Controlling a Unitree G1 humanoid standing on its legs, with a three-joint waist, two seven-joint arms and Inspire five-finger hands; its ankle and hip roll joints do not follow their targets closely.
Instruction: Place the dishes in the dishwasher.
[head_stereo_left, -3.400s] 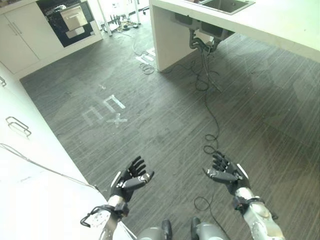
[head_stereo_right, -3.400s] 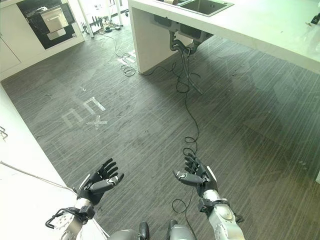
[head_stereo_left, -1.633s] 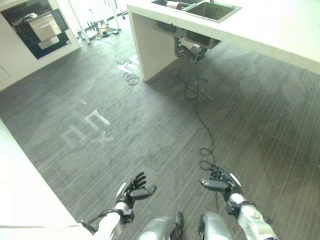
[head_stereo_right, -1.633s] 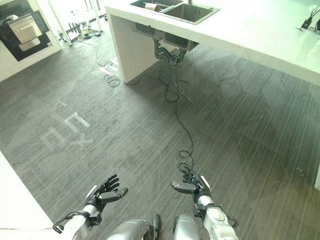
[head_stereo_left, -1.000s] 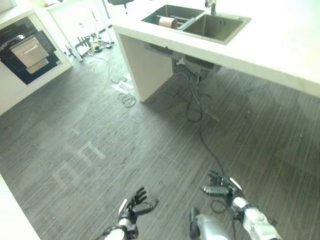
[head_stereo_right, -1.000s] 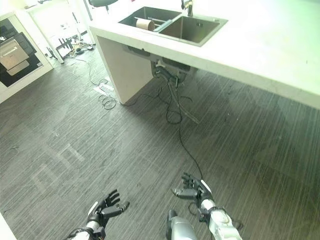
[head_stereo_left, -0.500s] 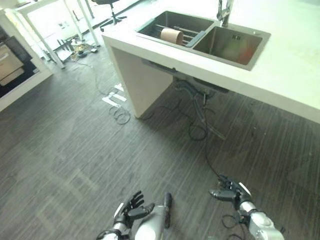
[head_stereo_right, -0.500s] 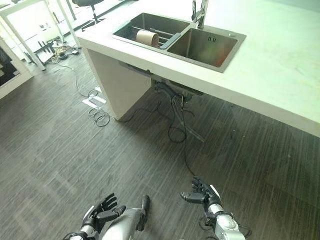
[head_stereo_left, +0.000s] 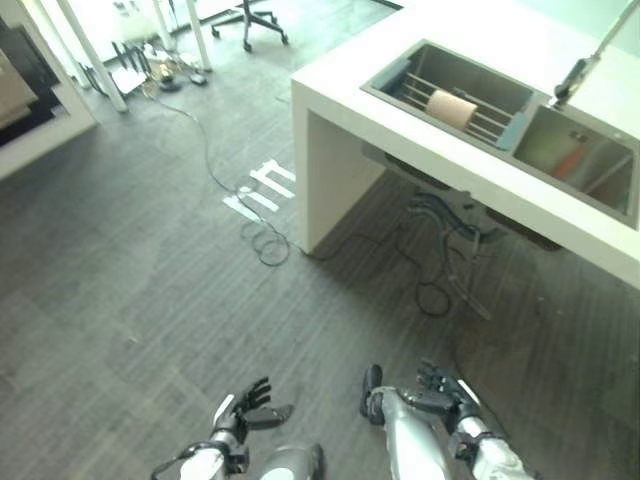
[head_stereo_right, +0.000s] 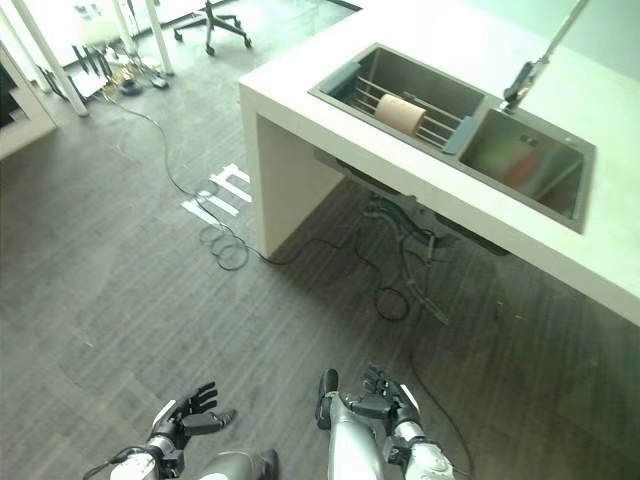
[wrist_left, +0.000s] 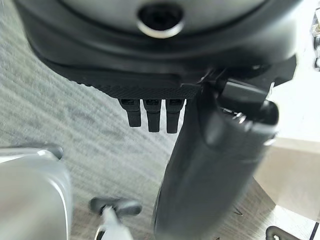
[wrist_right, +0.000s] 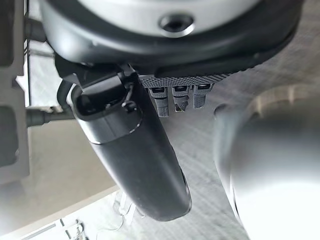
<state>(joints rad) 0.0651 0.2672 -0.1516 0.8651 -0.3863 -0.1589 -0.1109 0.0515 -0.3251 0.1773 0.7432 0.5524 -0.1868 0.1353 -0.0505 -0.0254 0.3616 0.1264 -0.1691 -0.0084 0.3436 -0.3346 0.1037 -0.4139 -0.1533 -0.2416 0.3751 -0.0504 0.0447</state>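
A: Step in hand is judged to be the approach; nothing is held. The left hand (head_stereo_left: 243, 412) is carried low over the floor, fingers relaxed and spread, grasping nothing. The right hand (head_stereo_left: 440, 388) is likewise held low, fingers loosely extended and empty.

B: Location of the dishes?

A: A tan cup (head_stereo_right: 401, 113) is seen lying on its side on the rack (head_stereo_right: 437, 131) in the left basin of the sink (head_stereo_right: 342, 79). Something reddish (head_stereo_right: 523, 168) is noted in the right basin; its kind cannot be told. No dishwasher is identified.

B: How is the step best done?

A: The bench (head_stereo_left: 340, 88) is best faced squarely at the sink before any reach is made. Both hands need to be raised above the bench edge first, so that it is not struck. The cup, being on its side, may roll; a grasp round its body is advised.

B: Surface and room?

A: The bench is white, open beneath, with pipes (head_stereo_left: 448, 212) under the sink. The floor (head_stereo_left: 130, 270) is dark and striped, with white tape marks (head_stereo_left: 262, 188) and a coiled cable (head_stereo_left: 265, 240). A chair (head_stereo_right: 211, 16) stands well apart.
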